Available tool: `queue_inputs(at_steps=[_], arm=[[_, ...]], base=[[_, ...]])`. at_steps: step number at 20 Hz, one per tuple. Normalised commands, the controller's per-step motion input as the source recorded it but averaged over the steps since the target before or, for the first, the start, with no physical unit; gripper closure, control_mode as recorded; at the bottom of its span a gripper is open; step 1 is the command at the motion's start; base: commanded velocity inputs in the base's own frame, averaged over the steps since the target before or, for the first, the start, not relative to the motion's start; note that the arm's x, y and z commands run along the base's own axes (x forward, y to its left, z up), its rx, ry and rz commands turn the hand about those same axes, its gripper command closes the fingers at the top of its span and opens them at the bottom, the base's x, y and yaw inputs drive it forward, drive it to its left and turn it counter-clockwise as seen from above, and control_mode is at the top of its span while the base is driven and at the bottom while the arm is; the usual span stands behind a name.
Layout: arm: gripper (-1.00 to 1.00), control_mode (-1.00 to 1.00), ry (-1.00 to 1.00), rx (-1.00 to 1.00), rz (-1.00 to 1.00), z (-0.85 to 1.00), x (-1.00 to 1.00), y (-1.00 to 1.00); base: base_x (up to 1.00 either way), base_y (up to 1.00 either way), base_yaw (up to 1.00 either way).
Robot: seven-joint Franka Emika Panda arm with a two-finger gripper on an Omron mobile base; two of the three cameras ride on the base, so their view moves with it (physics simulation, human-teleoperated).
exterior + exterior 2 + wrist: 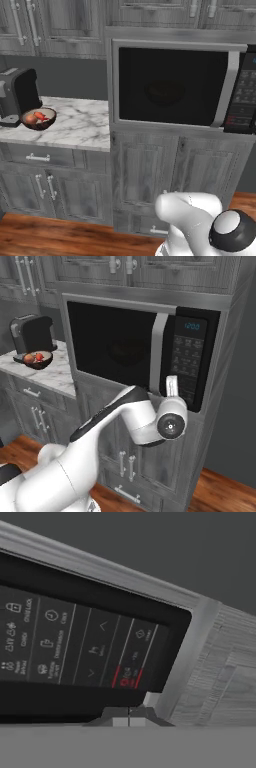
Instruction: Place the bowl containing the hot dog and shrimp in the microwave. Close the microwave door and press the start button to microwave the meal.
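Observation:
The microwave [175,85] is set into the cabinet wall, and its door [112,346] is closed, with the silver bar handle [157,353] on its right side. Behind the black glass a faint round shape [165,92] shows dimly; I take it for the bowl. The hot dog and shrimp are hidden. My gripper [171,385] is shut on nothing and points forward at the lower edge of the black keypad [187,361]. In the hand view the shut gripper [129,718] sits just below a red-marked button [127,677] in the keypad's bottom row.
On the marble counter [80,125] to the left stand a black coffee machine [17,95] and a dark bowl with red food [39,118]. Grey cabinets [145,175] run below, over a wooden floor [60,240].

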Motion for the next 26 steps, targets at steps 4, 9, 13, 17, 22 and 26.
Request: queue_inputs(at_steps=[4,9,13,17,22,26], arm=[[1.0,-1.0,0.0,0.03,0.0,-0.07,0.28,-0.17],[1.0,-1.0,0.0,0.02,0.0,-0.17,0.19,-0.23],[1.0,-1.0,0.0,0.02,0.0,-0.14,0.23,-0.2],[1.0,-1.0,0.0,0.02,0.0,-0.05,0.31,-0.11],[1.0,-1.0,0.0,0.01,0.0,-0.12,0.29,-0.09],[1.0,-1.0,0.0,0.0,0.0,-0.2,0.25,-0.09]], base=[[0.0,0.0,0.0],[0.0,0.0,0.0],[0.0,0.0,0.0],[0.0,0.0,0.0],[0.0,0.0,0.0],[0.0,0.0,0.0]])
